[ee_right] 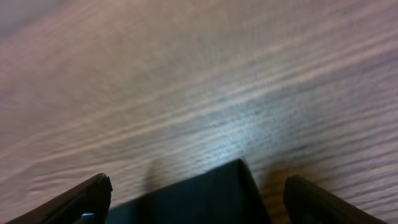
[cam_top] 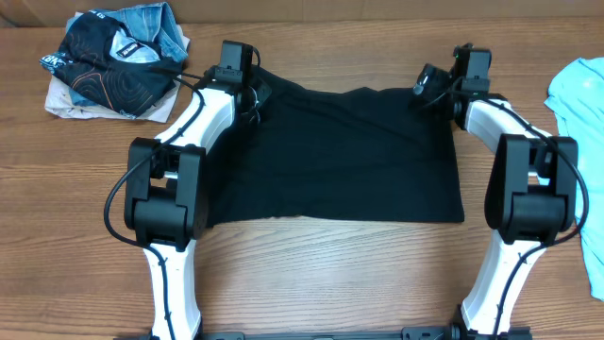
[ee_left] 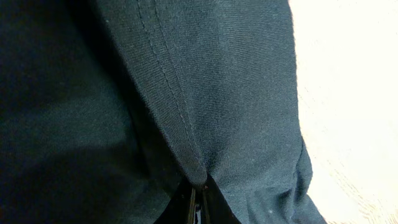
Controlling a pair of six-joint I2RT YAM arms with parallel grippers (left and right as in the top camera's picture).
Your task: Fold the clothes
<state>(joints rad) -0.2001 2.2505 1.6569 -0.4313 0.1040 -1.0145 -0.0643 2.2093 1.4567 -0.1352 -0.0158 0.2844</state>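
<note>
Black shirt (ee_left: 217,93) seam clamped tight in left gripper (ee_left: 198,202).
Spread as a flat rectangle across table (cam_top: 330,274), far corners at both arms. Right gripper (ee_right: 198,186) fingers apart around a black corner, nothing clamped. Judged early: no sleeves showing, so perhaps folded once, further folds left. Light blue T-shirt (cam_top: 578,104) unfolded at right edge, crumpled pile (cam_top: 118,61) far left. No containers seen.

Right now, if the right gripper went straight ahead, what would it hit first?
The right gripper would probably meet the shirt corner lying between its open jaws; beyond it only table shows. Depth is unclear.
</note>
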